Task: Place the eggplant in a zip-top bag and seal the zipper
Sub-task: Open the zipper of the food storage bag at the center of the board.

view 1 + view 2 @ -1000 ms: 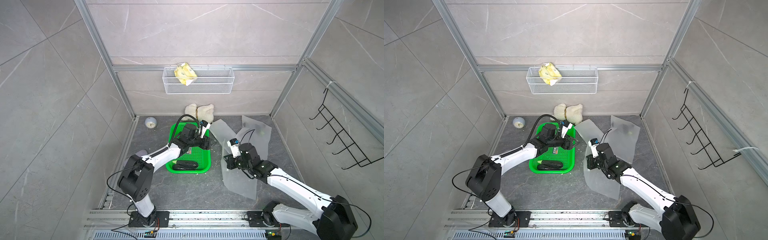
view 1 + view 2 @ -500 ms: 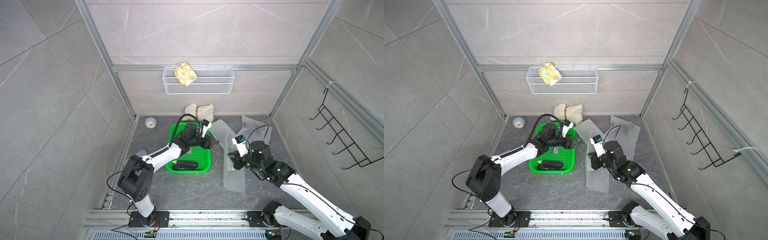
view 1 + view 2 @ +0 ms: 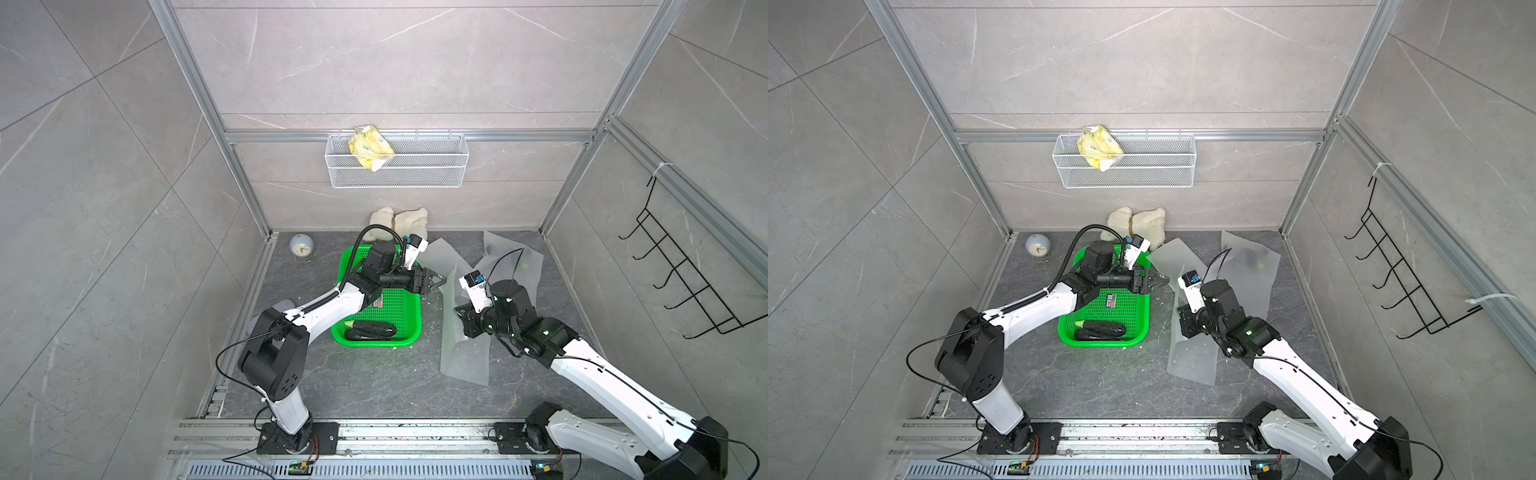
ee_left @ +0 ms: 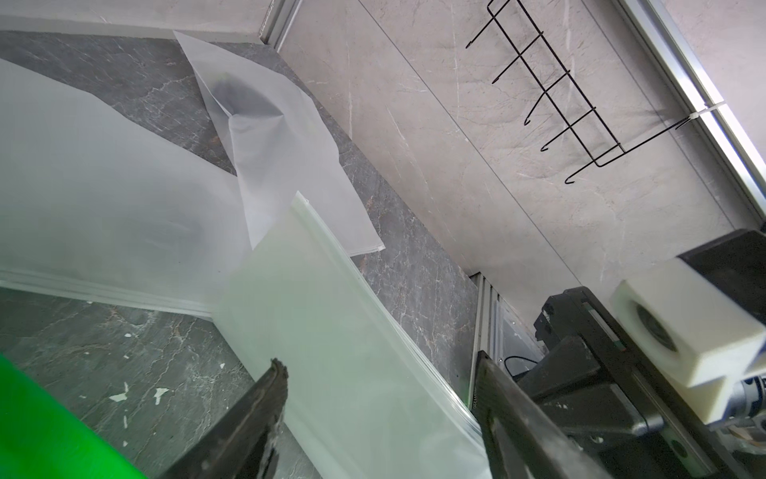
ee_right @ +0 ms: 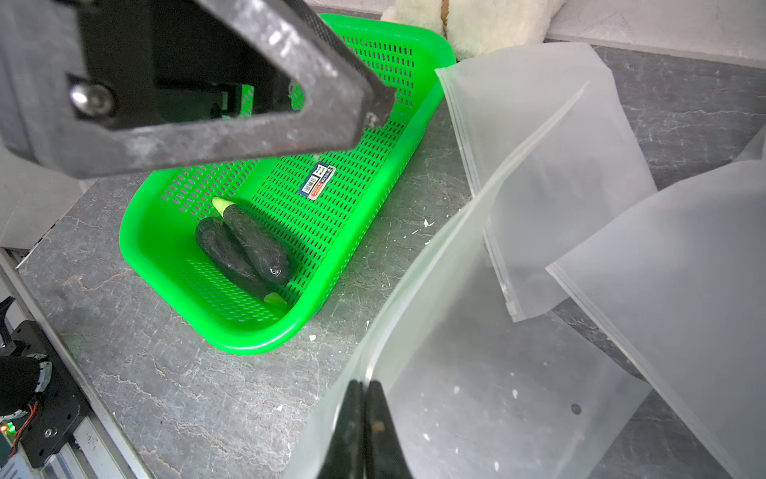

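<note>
Two dark eggplants [image 3: 370, 331] [image 5: 248, 249] lie side by side at the near end of the green basket [image 3: 376, 343]. My right gripper [image 5: 364, 387] is shut on the edge of a frosted zip-top bag [image 3: 463, 357] [image 5: 489, 398] and holds that edge up off the floor, right of the basket. My left gripper [image 3: 438, 280] [image 4: 379, 365] is open past the basket's right rim. The bag's raised upper edge [image 4: 331, 311] lies just beyond its fingertips, and they do not close on it.
Two more frosted bags lie behind: a flat one [image 3: 440, 257] and one with something dark inside [image 3: 513, 262]. A plush toy [image 3: 399, 220] and a small clock [image 3: 300, 246] sit by the back wall. A wire shelf [image 3: 397, 174] and a black hook rack [image 3: 685, 291] hang on the walls.
My right gripper has lifted the bag's edge and moved slightly to the right. My left gripper has reached right, beyond the basket rim, toward the raised bag and opened slightly wider.
</note>
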{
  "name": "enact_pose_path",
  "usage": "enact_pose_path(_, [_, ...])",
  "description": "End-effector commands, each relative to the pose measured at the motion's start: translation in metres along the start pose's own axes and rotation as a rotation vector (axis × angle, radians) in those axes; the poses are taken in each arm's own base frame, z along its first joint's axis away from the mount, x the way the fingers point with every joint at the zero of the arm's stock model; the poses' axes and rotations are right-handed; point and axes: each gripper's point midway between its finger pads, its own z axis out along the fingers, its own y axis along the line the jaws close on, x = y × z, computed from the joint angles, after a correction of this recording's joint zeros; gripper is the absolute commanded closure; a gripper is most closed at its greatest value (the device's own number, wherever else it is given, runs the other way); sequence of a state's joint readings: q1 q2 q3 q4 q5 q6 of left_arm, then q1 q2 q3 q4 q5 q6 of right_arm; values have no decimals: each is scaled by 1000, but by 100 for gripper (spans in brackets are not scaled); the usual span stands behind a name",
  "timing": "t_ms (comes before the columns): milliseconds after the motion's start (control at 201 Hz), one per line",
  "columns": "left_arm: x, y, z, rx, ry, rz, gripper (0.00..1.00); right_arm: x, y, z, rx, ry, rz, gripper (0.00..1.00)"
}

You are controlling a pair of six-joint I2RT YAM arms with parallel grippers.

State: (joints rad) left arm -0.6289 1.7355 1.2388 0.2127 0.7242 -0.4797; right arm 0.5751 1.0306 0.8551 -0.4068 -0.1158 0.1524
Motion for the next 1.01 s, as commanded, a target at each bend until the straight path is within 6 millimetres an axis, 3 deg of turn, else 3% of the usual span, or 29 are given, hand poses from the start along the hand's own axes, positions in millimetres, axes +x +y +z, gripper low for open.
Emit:
enact_pose_path(0, [-9,-15,8,101,-15,-41,28,-11,1,-2,9,-27,-25,100])
enact_pose_path(169, [-6,-25,21,160,3,-45,30,-9,0,0,13,-23,-20,100])
enact_pose_path(508, [10,-27,35,166,61,-54,35,-6,-3,1,28,-20,-15,100])
enact_pose_path(692, [14,-25,36,163,71,-58,44,-5,-7,0,49,-20,-16,100])
enact_pose_path(1001, [20,-25,37,181,97,-67,49,-4,-11,-1,73,-17,-19,100])
